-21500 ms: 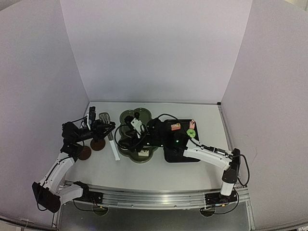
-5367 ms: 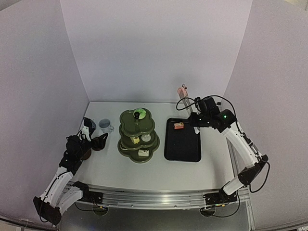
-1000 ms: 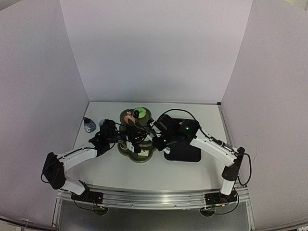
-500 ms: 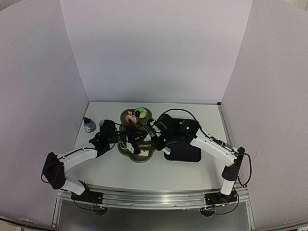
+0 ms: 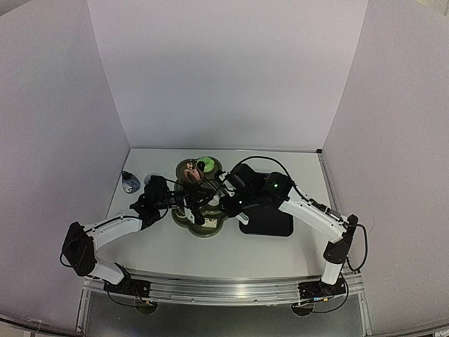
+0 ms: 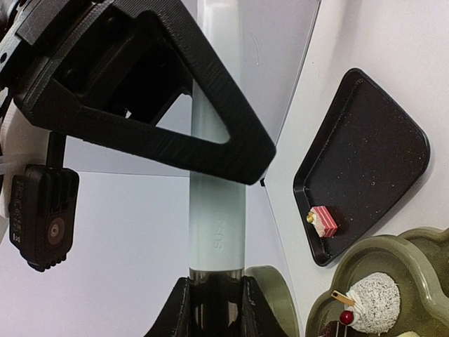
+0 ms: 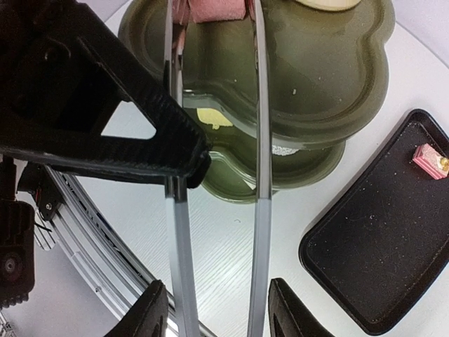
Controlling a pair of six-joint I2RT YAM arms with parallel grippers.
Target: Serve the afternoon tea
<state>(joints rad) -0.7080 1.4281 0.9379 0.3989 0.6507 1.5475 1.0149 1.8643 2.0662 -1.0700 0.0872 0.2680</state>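
Observation:
The olive-green stand (image 5: 202,223) stands mid-table and also shows in the right wrist view (image 7: 330,77). My right gripper (image 5: 226,199) (image 7: 217,309) is shut on the metal tongs (image 7: 258,175). The tongs' tips hold a pink cake (image 5: 188,170) (image 7: 210,8) over the top tier, beside a green doughnut (image 5: 205,163). My left gripper (image 5: 188,202) (image 6: 216,302) is shut on one pale arm of the tongs (image 6: 217,182). A yellow cake (image 7: 210,116) sits on the middle tier. A pink striped cake (image 6: 324,220) (image 7: 431,158) lies on the black tray (image 5: 270,217). Two bluish cups (image 5: 130,184) (image 5: 149,180) stand at the left. The coasters are not visible.
A white cake with a cherry (image 6: 372,312) sits on a lower tier. White walls close in the table on three sides. The black tray (image 7: 379,260) lies just right of the stand. The metal rail (image 5: 210,288) runs along the near edge.
About five seconds ago the right gripper held the tongs and pink cake high over the tray, and the left arm was by the cups. Now both are at the stand. Almost nothing has moved in the last second.

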